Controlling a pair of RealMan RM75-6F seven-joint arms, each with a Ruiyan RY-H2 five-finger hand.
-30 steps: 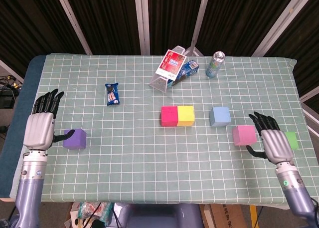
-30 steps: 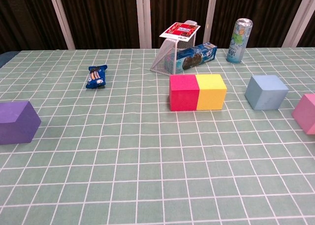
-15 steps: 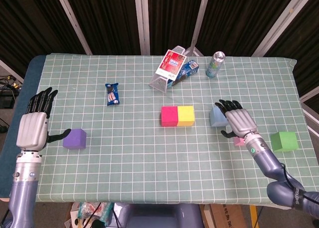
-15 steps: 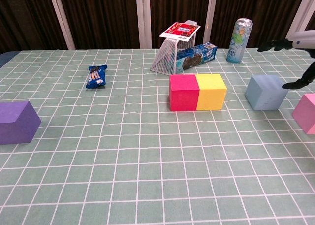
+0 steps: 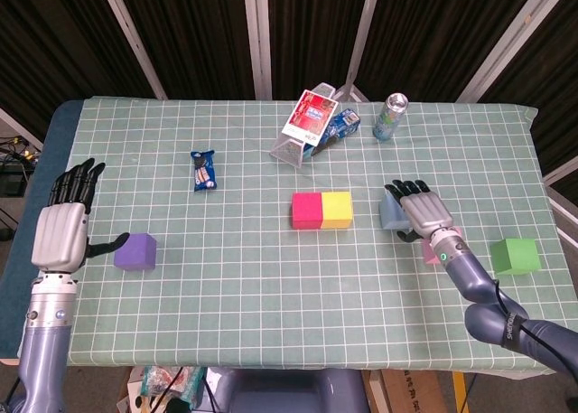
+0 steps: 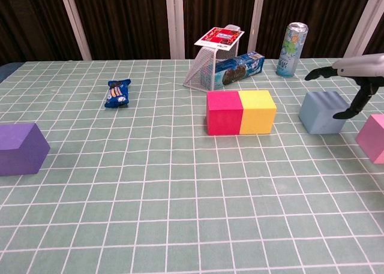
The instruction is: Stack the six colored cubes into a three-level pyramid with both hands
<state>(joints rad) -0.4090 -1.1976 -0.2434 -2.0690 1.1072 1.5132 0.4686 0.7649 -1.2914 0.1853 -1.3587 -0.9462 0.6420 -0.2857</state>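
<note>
A red cube (image 5: 307,210) and a yellow cube (image 5: 338,210) sit side by side, touching, at mid-table. The blue cube (image 5: 394,214) lies to their right. My right hand (image 5: 423,211) hovers over the blue cube (image 6: 323,112), fingers (image 6: 327,70) spread above its top and the thumb (image 6: 349,111) hanging by its right side, gripping nothing. The pink cube (image 5: 434,252) is partly hidden behind that wrist, and the green cube (image 5: 516,255) lies further right. My left hand (image 5: 63,229) is open just left of the purple cube (image 5: 135,250), thumb pointing at it.
A tipped wire basket (image 5: 298,142) with a snack card and a blue cookie pack (image 5: 341,124) lies at the back centre, with a drinks can (image 5: 390,117) to its right. A blue snack packet (image 5: 203,171) lies at the back left.
My right hand has swung left from beside the pink and green cubes to above the blue cube. The left hand has stayed almost in place beside the purple cube.
</note>
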